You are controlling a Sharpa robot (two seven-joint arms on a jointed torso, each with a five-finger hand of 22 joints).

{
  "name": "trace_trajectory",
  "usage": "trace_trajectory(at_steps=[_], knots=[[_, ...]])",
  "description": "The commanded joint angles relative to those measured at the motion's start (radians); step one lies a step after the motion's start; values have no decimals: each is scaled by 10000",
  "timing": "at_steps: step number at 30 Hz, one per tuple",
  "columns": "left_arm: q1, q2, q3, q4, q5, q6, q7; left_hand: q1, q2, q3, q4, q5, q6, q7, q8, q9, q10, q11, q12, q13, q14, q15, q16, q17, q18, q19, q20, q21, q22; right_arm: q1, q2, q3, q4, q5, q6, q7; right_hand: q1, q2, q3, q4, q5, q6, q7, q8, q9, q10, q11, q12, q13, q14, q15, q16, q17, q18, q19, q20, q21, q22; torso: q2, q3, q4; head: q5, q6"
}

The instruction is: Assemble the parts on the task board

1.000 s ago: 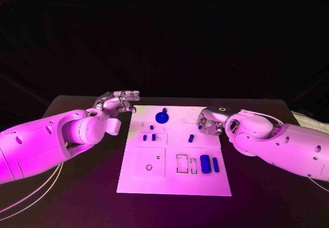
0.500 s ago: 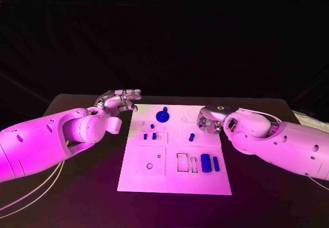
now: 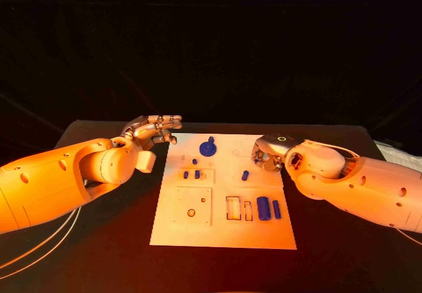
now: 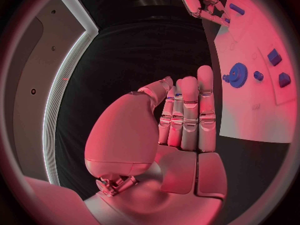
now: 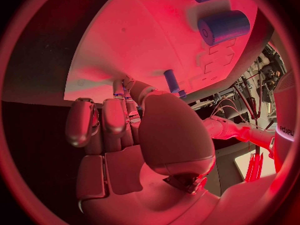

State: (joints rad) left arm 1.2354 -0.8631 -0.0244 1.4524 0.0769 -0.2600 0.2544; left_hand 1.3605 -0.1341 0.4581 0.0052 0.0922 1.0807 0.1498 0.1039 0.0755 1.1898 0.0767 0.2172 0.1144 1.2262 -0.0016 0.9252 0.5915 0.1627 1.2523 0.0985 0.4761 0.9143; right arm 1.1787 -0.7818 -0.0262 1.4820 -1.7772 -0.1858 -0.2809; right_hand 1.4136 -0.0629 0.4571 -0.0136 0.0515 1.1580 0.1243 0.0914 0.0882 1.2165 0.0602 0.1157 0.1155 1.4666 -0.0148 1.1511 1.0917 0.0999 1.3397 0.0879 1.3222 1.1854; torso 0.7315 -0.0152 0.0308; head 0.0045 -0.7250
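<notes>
Assembly incomplete: loose blue cylindrical pegs (image 3: 264,209) lie at 5 o'clock on the white task board (image 3: 224,235). Left robot hand (image 3: 157,129) empty, fingers together; right robot hand (image 3: 266,155) curled, contents indiscernible.

The black table (image 3: 97,256) carries the white plate on its middle. 2 thin pale cables (image 3: 39,247) lie across the table's near left part and run off the picture's left edge. Behind the table is a dark backdrop (image 3: 211,55).

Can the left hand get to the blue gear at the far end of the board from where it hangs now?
Probably yes. The left hand hangs off the task board's far left corner, holding nothing, and the blue gear lies just beside it with bare board between.
</notes>
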Motion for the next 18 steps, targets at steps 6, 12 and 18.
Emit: trace_trajectory(at_steps=[6, 12, 18], knots=[[3, 14, 7, -11, -123, 332, -168, 18, 82, -25, -49, 59, 2, -1, 41, -3, -118, 4, 72, 14, -84, -9, -56, -34, 192, -87, -9, -94, -35, 90, -404, 57, 349, 1288, -721, -220, -219, -25, 71, 32, -9, -1, 56, -74, -15, 26, 44, -139, -19, 308, -28, 56, -5, -139, 74, -1, 82, 29, -14, -11, 17, -5, 4], [3, 16, 7, -26, -124, 215, -82, 25, 84, -27, -55, 60, 2, -1, 42, -3, -127, 3, 76, 15, -90, -9, -60, -39, 193, -89, -8, -102, -41, 303, -759, 93, 651, 1936, -705, -165, -342, -60, 58, 78, -12, 1, 55, -92, -13, 43, 51, -182, -42, 304, -19, 58, -13, -135, 61, 9, 75, 18, -10, -5, -13, 14, 43], [3, 30, 6, -52, -124, 206, -86, 28, 85, -28, -58, 60, 3, -1, 44, -3, -128, 3, 80, 16, -92, -9, -61, -41, 193, -90, -9, -107, -44, 408, -976, 107, 1051, 2306, -873, -36, -384, -70, 56, 95, -10, -1, 54, -99, -12, 52, 51, -197, -50, 305, -17, 70, -3, -137, 64, 11, 82, 28, -7, 3, -6, 37, 67]])
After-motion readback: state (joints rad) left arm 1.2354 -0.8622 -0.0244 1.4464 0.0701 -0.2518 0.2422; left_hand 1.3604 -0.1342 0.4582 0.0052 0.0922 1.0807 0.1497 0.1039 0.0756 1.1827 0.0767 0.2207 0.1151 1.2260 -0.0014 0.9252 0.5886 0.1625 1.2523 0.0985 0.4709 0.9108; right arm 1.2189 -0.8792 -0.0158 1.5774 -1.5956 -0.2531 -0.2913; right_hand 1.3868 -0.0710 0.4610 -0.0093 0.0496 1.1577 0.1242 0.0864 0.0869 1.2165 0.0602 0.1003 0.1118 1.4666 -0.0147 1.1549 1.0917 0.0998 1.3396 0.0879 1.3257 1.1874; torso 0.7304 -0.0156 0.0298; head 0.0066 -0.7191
